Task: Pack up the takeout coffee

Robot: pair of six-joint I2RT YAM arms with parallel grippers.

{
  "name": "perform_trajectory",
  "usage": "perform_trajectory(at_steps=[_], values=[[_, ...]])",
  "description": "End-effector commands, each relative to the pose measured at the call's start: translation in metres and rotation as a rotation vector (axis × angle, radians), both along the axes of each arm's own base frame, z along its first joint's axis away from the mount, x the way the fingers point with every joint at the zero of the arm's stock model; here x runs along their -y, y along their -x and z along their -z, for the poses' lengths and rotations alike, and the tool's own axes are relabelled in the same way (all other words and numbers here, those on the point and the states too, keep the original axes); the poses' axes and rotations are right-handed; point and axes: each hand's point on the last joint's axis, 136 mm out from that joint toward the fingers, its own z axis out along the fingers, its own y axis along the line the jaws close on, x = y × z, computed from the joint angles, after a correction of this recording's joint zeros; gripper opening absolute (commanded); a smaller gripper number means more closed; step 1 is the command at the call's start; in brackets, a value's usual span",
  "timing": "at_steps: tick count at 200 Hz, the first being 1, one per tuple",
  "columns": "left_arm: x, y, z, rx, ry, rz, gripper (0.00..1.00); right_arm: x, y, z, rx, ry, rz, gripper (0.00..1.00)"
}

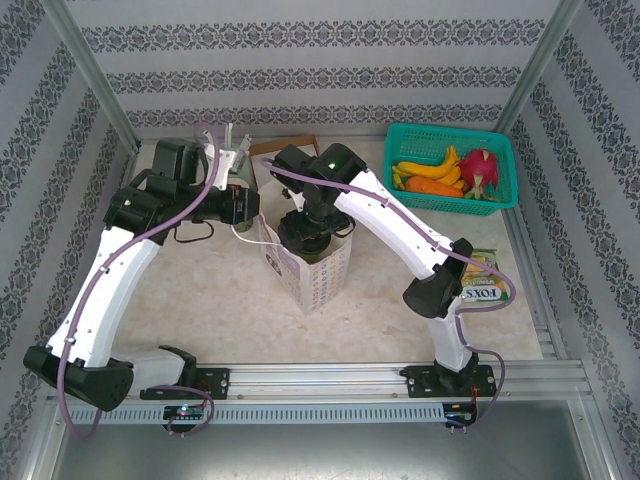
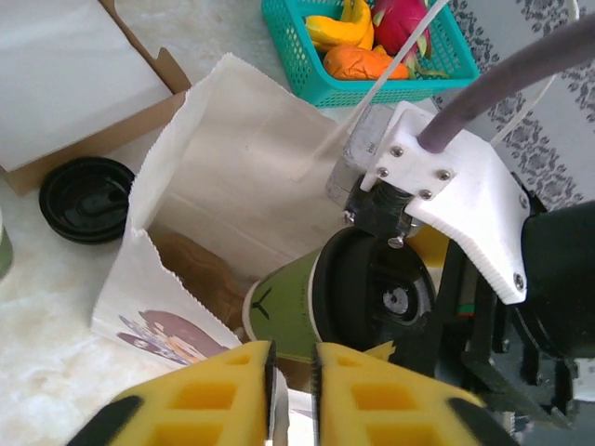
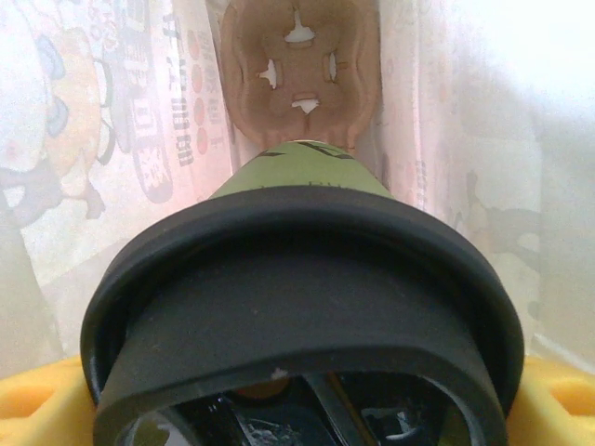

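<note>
The takeout coffee (image 2: 284, 314), olive-green with a black lid (image 3: 297, 279), hangs tilted inside the mouth of the white paper bag (image 1: 325, 282). My right gripper (image 1: 312, 235) is shut on it at the lid end, with yellow fingers (image 3: 37, 409) at both sides of the lid. A brown cardboard cup carrier (image 3: 297, 65) lies at the bottom of the bag, below the cup. My left gripper (image 2: 293, 390) is at the bag's near rim. Its jaws stand a little apart, with the bag's thin handle cord between them lying against one finger.
A teal basket (image 1: 500, 160) of fruit stands at the back right. A snack packet (image 1: 482, 280) lies by the right arm. A stack of black lids (image 2: 85, 198) sits left of the bag and a cardboard box (image 2: 65, 74) behind it.
</note>
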Motion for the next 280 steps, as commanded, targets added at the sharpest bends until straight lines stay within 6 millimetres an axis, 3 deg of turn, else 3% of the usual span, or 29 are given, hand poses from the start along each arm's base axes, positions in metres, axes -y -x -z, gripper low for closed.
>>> perform_trajectory(at_steps=[1,25,53,74,97,126,171,224,263,280], values=[[0.005,0.014,-0.034,0.100,0.067,0.081,0.47,0.035,0.030,0.003,-0.120,0.144,-0.013,0.58],[-0.006,0.011,-0.046,0.168,0.039,0.044,0.69,0.034,0.028,0.001,-0.105,0.138,-0.019,0.58],[-0.043,-0.018,-0.043,0.197,-0.086,-0.164,0.90,0.029,0.026,-0.002,-0.093,0.101,-0.029,0.58],[-0.067,-0.044,-0.035,0.203,-0.166,-0.301,0.97,0.025,0.025,-0.003,-0.086,0.086,-0.035,0.58],[-0.061,-0.064,-0.021,0.165,-0.179,-0.266,0.98,0.024,0.024,-0.004,-0.076,0.078,-0.039,0.58],[-0.035,-0.081,0.000,0.092,-0.154,-0.123,0.93,0.018,0.021,-0.006,-0.065,0.052,-0.042,0.58],[0.008,-0.085,0.020,0.110,-0.132,0.152,0.87,0.013,0.020,-0.006,-0.060,0.035,-0.050,0.58],[0.007,-0.106,0.050,0.045,-0.228,0.170,0.68,0.009,0.022,-0.010,-0.050,0.015,-0.051,0.58],[0.018,-0.105,0.061,0.029,-0.235,0.211,0.56,0.007,0.019,-0.008,-0.041,0.024,-0.024,0.58],[0.018,-0.106,0.068,0.016,-0.252,0.209,0.44,0.004,0.019,-0.007,-0.040,0.028,-0.017,0.58]])
